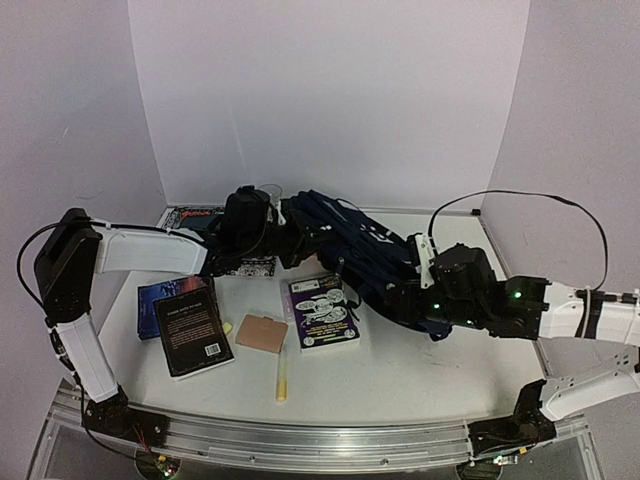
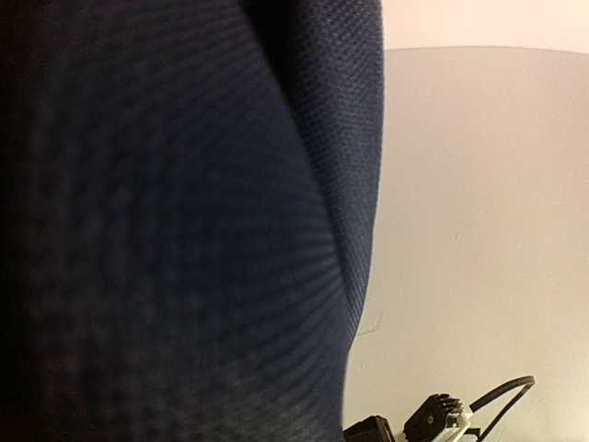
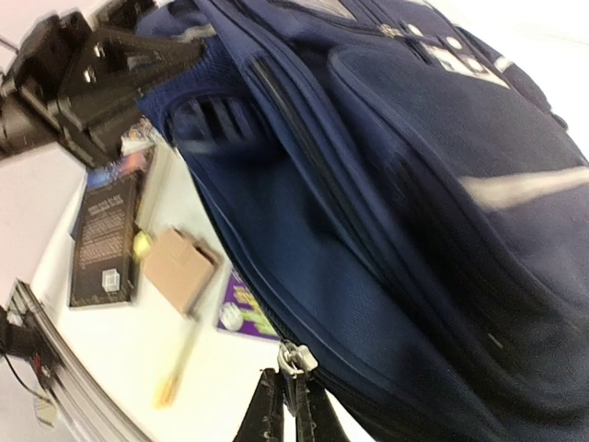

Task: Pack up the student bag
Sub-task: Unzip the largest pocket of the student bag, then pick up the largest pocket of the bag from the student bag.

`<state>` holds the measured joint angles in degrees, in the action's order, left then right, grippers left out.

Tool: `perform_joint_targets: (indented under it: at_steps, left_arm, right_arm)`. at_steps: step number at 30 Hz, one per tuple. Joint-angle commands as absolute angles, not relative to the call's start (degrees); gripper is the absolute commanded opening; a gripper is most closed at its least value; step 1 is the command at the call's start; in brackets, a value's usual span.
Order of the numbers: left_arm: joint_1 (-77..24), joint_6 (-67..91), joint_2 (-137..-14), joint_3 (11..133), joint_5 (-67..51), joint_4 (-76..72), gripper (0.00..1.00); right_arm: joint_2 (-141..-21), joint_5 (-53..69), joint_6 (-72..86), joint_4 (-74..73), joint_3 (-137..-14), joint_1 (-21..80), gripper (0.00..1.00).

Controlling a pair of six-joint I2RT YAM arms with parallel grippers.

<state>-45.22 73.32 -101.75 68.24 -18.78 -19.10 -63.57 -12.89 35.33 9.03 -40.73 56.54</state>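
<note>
The student bag (image 1: 355, 240), navy blue with a thin white stripe, lies tilted across the back middle of the table. My left gripper (image 1: 298, 238) is shut on fabric at the bag's upper left end; in the right wrist view its dark fingers (image 3: 175, 55) pinch that corner. Bag cloth (image 2: 184, 221) covers much of the left wrist view and hides that gripper's own fingers. My right gripper (image 3: 293, 410) is at the bag's lower near edge (image 1: 400, 295), shut on a silver zipper pull (image 3: 294, 357) of the bag (image 3: 414, 203).
A black book (image 1: 192, 330) overlaps a blue one (image 1: 160, 293) at front left. A tan card box (image 1: 262, 333), a yellow pen (image 1: 281, 375) and a purple book (image 1: 323, 312) lie before the bag. Other books (image 1: 195, 215) lie at the back left. A metal rail (image 1: 320, 440) runs along the near edge.
</note>
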Motion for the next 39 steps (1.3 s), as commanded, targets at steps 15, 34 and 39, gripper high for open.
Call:
perform_joint_targets:
  at_steps: [15,34,39]
  left_arm:
    - [-41.7,46.7,-114.8,95.6,-21.6,4.2,0.04]
    - [-42.9,60.0,-110.0,86.7,-22.1,-6.1,0.0]
    - [-43.1,61.4,-109.3,85.5,-22.6,-7.3,0.0]
  right_arm:
    - [-61.1,-2.3,31.0,-12.3,-50.0,56.8,0.0]
    - [-78.5,-19.8,55.9,-13.6,-56.9,61.5,0.35]
    - [-84.0,-23.6,62.0,-18.2,-60.2,63.1,0.42]
